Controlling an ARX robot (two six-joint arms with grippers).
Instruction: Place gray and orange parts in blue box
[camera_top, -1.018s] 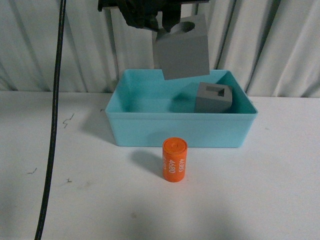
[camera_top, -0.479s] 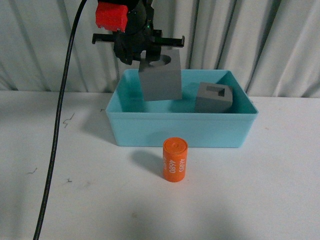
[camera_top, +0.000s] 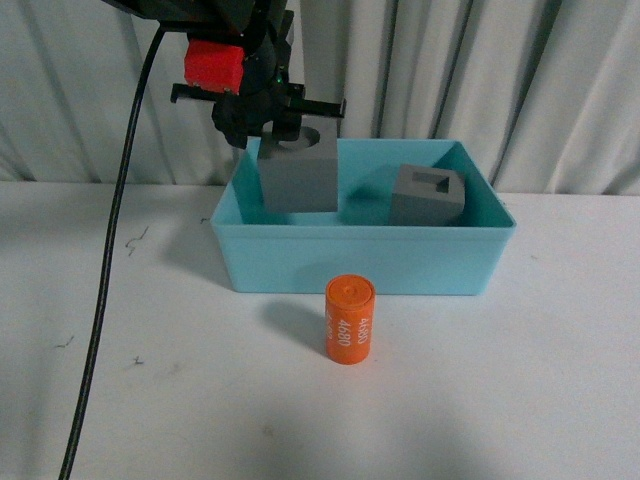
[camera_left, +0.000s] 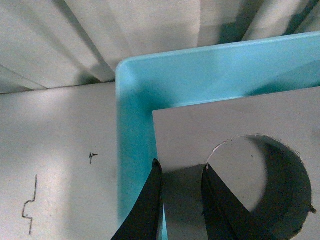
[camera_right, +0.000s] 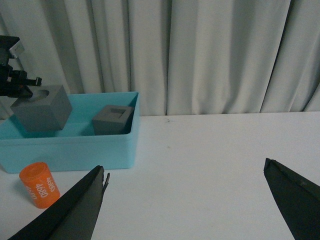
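My left gripper (camera_top: 285, 135) is shut on the wall of the gray cube with the round hole (camera_top: 298, 175), one finger inside the hole, and holds it low inside the left end of the blue box (camera_top: 360, 262). In the left wrist view the gripper (camera_left: 181, 172) pinches the cube (camera_left: 240, 130) by the box corner (camera_left: 131, 125). The gray cube with the square hole (camera_top: 428, 195) sits inside the box at the right. The orange cylinder (camera_top: 349, 319) stands on the table before the box. My right gripper (camera_right: 186, 172) is open and empty over bare table.
A black cable (camera_top: 110, 270) hangs down the left side of the front view. White curtains (camera_top: 500, 80) close off the back. The right wrist view also shows the box (camera_right: 75, 145), both cubes and the cylinder (camera_right: 40, 184).
My left gripper has carried the round-hole cube down and to the left, from above the box's middle into its left end. The other parts have not moved.
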